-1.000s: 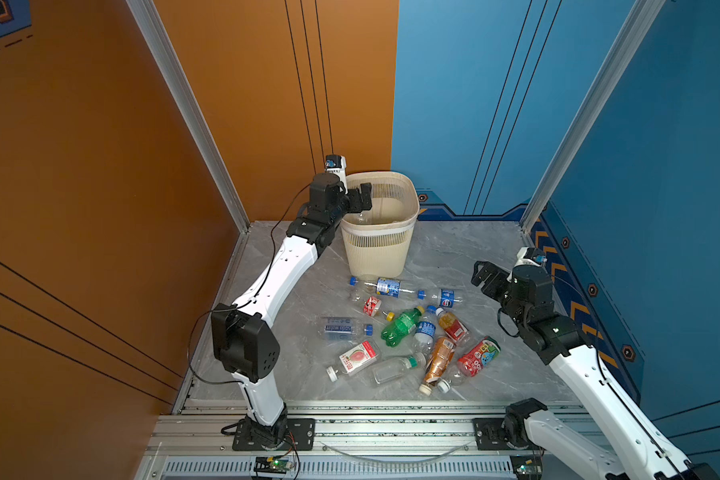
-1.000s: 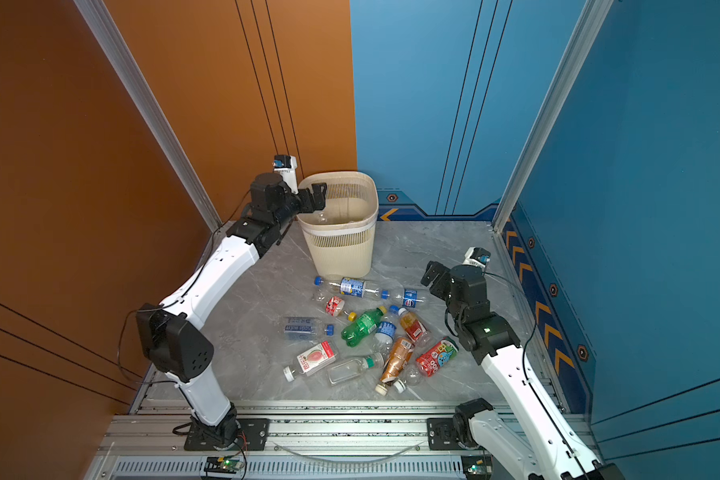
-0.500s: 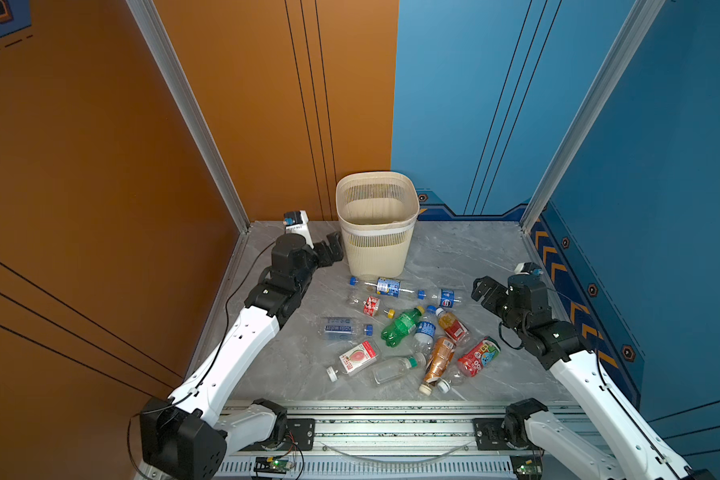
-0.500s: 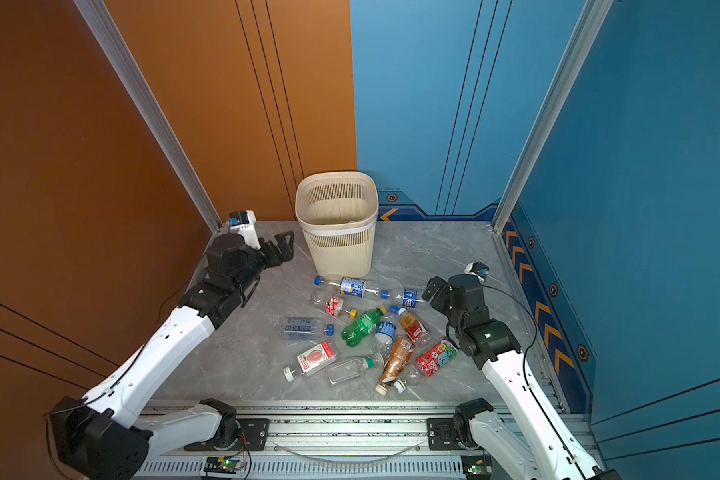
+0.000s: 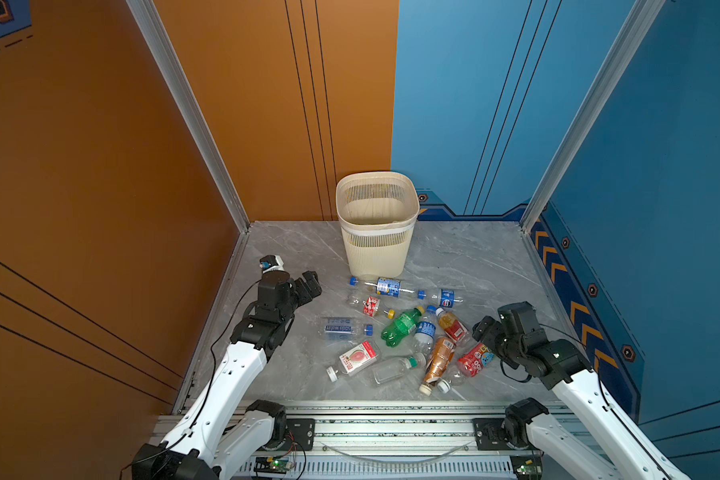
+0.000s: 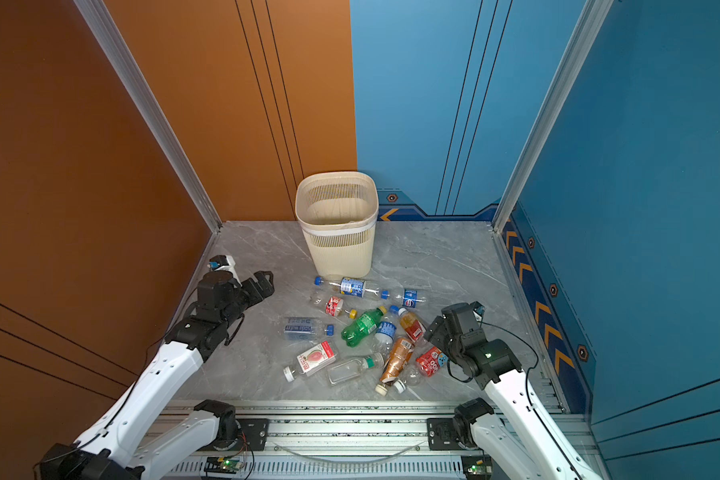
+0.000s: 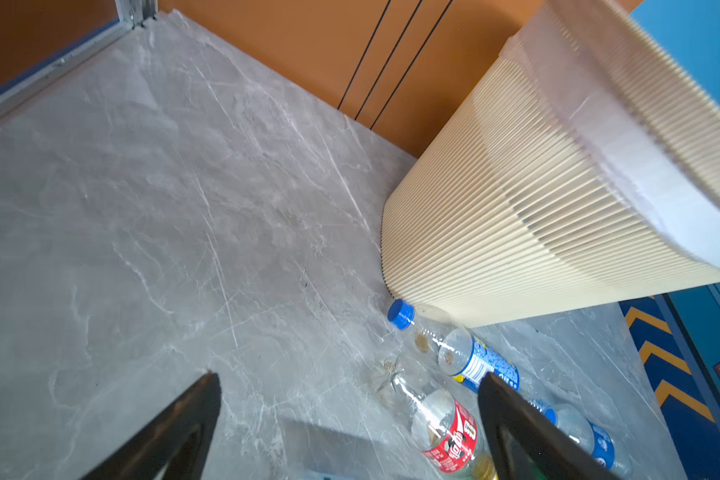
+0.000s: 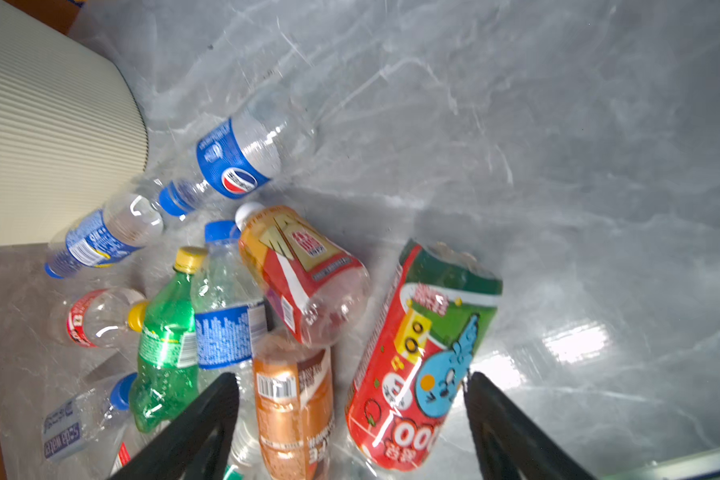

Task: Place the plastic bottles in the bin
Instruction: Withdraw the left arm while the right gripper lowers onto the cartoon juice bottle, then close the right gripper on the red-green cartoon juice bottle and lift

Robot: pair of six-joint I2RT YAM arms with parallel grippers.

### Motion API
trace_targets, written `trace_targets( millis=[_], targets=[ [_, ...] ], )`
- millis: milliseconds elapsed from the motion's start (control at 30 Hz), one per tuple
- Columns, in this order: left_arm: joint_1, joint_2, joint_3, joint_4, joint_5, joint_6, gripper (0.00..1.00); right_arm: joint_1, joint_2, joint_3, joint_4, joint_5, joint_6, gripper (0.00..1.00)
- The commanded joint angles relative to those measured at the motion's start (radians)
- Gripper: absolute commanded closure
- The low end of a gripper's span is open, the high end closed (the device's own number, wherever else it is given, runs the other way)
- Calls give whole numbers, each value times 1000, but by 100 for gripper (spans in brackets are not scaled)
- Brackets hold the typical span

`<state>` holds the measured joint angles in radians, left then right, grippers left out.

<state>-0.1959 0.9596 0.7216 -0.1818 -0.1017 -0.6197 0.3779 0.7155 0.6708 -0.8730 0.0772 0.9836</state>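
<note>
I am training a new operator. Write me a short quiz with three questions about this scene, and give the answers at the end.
1. True or false: the cream slatted bin stands upright on the floor.
2. Which colour is the cap of the green bottle? A yellow, B blue, C white.
3. Which hand is closest to the red cartoon-label bottle?
Key: 1 true; 2 A; 3 the right hand.
</note>
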Motion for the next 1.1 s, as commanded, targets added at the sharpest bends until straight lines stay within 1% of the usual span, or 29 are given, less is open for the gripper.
trace_targets(
  millis=[0, 167, 333, 567, 733, 1067],
  targets=[
    [20, 5, -20, 21, 37, -18, 2, 59, -36, -33, -118, 6, 128, 20],
    [55, -4, -45, 34, 69, -25, 2, 158, -35, -88, -92, 23, 223, 21],
    [87, -14, -66, 34, 97, -34, 2, 210, 7, -113, -43, 66, 253, 20],
    [114, -30, -81, 30, 112, -37, 3, 210, 47, -182, 94, 67, 288, 21],
    [125, -30, -86, 28, 119, -38, 2, 204, 93, -206, 131, 79, 288, 19],
    [144, -23, -95, 28, 136, -51, 2, 156, 114, -263, 229, 85, 293, 21]
  ],
)
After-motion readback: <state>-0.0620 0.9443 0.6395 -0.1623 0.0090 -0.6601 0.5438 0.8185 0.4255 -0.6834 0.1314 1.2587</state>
